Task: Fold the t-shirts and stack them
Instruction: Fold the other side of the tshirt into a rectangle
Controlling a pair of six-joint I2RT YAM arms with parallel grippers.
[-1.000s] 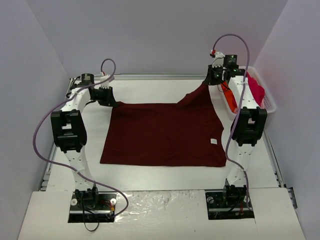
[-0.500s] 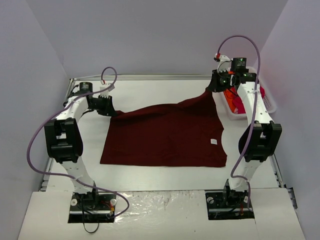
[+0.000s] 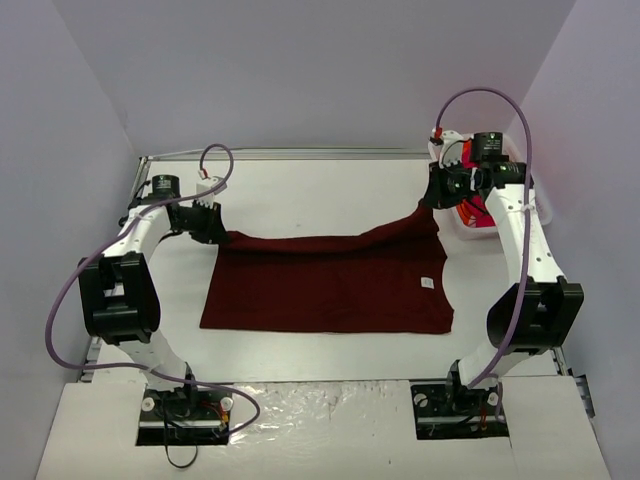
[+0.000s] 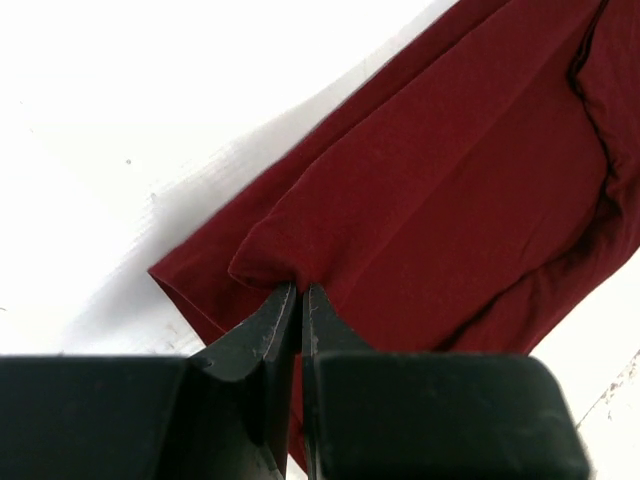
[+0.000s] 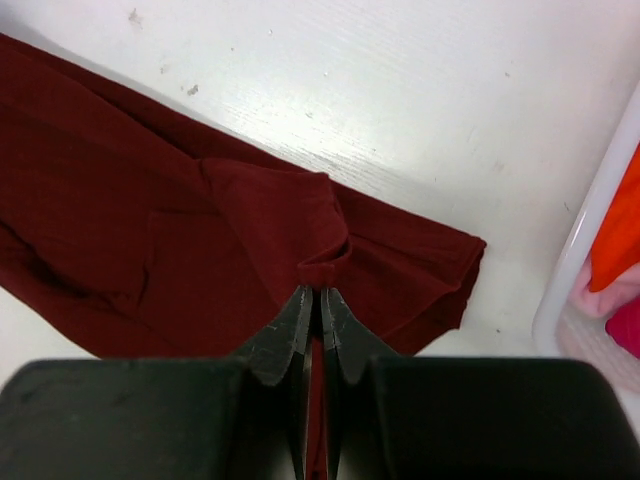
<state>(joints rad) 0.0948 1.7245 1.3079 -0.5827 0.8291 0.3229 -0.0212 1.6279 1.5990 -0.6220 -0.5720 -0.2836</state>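
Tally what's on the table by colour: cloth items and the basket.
maroon t-shirt: 1
orange cloth, in the basket: 1
pink cloth, in the basket: 1
white lattice basket: 1
Total: 4

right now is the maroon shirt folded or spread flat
Mid-fold: the maroon shirt lies flat at its near edge, far edge lifted in both arms' jaws.

A white table (image 3: 320,190), faintly scuffed, sits boxed in by pale lilac walls (image 3: 300,70). A white plastic lattice basket (image 5: 578,255) stands at its far right corner, just beside the wall. A white board (image 3: 330,425), its middle wrinkled and shiny, lies along the near edge
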